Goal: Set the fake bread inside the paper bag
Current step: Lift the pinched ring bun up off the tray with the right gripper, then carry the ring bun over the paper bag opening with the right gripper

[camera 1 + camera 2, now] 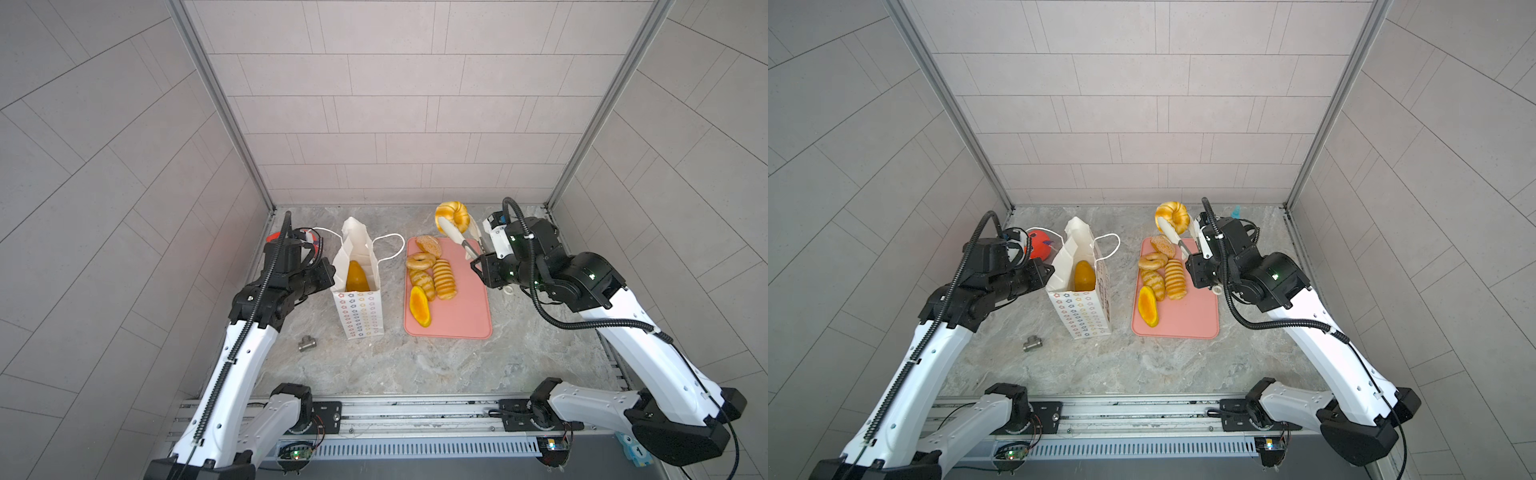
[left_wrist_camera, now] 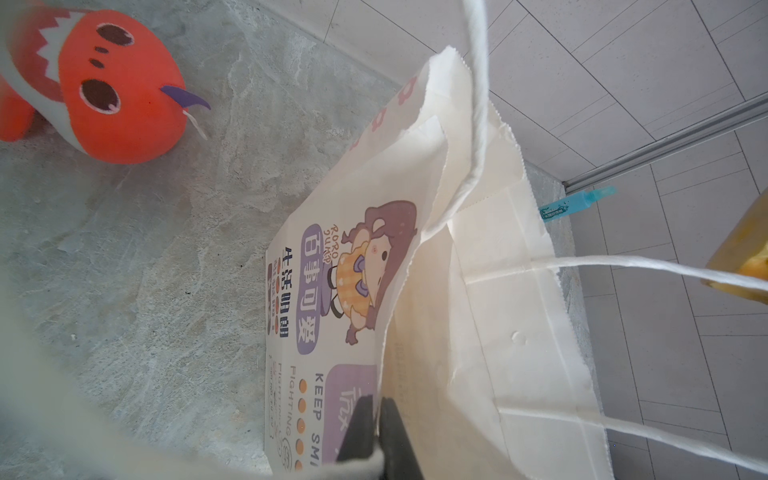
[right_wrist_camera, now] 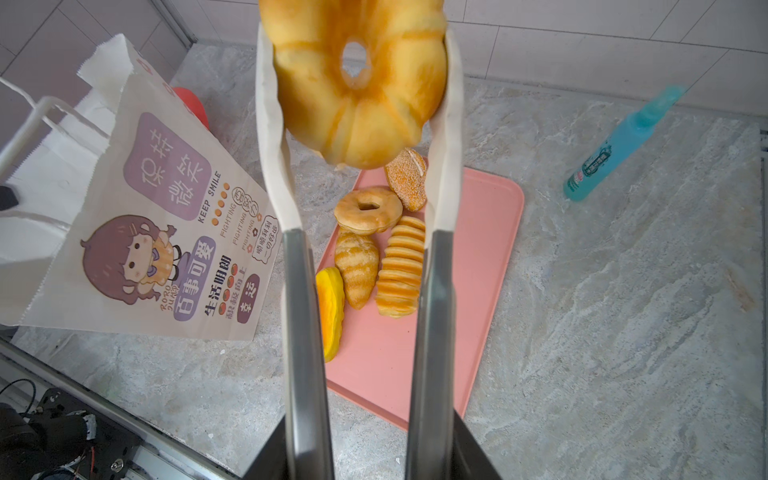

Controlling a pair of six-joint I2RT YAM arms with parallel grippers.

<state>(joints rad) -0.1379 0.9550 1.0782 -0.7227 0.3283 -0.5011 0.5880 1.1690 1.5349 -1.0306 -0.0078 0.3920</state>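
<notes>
White paper, mouth open: your paper bag [image 1: 359,316] stands upright on the grey stone worktop [image 1: 415,365], left of the middle and nearer the back edge than the front. Inside it you can see one orange-yellow loaf [image 1: 357,276] standing on end. Your left gripper [image 2: 377,419] is closed tight on the bag's rim on the side away from the tray, with the paper pinched between its black fingers. One cord handle [image 1: 390,245] loops out on the tray side.

Right of the bag, with a strip of bare stone between them, lies the pink tray [image 1: 457,316]. Five pieces crowd its far-left part: a sesame bun [image 1: 430,245] at the back, a ring donut [image 1: 420,261], two ridged rolls [image 1: 444,280] side by side, and an orange-yellow bun [image 1: 419,307] nearest the front, by the left rim. The tray's right and front parts show bare pink.

Your right gripper [image 1: 478,254] is clamped on the metal handles of a pair of tongs [image 3: 303,311]. The tongs' white tips squeeze a ridged ring donut [image 3: 357,95], held in the air above the tray's back edge, close to the back wall and apart from the bag.

Around the edges you have a red plush fish [image 2: 112,83] in the back left corner, a blue bottle [image 3: 623,145] in the back right corner, and a small metal pipe fitting [image 1: 306,343] toward the front left. The stone from the tray to the front edge lies open.
</notes>
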